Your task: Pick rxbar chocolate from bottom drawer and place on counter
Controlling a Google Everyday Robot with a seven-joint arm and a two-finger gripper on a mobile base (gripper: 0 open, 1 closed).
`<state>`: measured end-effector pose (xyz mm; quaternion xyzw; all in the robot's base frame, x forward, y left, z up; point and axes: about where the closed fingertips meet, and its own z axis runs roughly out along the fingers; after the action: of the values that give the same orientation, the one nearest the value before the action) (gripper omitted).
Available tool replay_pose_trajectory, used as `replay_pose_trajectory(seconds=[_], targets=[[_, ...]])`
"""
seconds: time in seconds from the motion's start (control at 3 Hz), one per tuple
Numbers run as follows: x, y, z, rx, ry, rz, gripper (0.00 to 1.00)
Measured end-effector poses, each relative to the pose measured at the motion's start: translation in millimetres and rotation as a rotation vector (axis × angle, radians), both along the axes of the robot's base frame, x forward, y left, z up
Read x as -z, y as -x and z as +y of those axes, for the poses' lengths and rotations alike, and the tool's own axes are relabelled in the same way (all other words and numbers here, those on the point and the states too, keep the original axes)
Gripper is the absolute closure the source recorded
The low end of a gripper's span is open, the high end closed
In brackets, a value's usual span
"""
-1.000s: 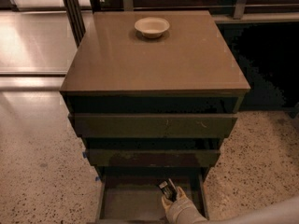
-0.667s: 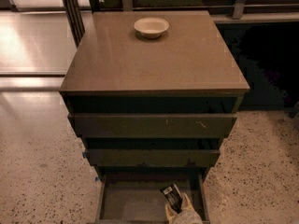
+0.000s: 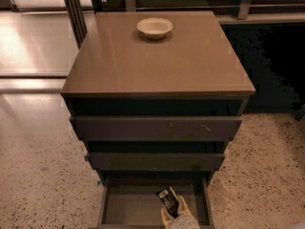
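The rxbar chocolate (image 3: 167, 197), a small black bar with white markings at its far end, is held tilted above the floor of the open bottom drawer (image 3: 128, 208), right of the middle. My gripper (image 3: 174, 212) reaches into the drawer from the bottom edge of the view. Its pale fingers (image 3: 165, 218) are closed around the near end of the bar. The counter (image 3: 157, 56) is the glossy tan top of the cabinet, above the three drawers.
A white bowl (image 3: 155, 27) stands at the back of the counter. The two wider drawers (image 3: 157, 128) above look shut, and the open bottom one sticks out beyond them. Speckled floor (image 3: 43, 175) lies on both sides. Dark shelving is at the right.
The gripper and the bar have shifted together slightly toward the front of the drawer, and the bar's far end has swung a little to the left.
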<state>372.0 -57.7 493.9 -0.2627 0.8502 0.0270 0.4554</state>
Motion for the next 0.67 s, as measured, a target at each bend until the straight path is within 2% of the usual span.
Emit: replay_pose_trajectory(seconds=[0.33,0.67], targets=[[-24,4,8,-0.032,-0.003,-0.031,1.0],[-76,7,20,-0.064,0.042,-0.12,1.0]])
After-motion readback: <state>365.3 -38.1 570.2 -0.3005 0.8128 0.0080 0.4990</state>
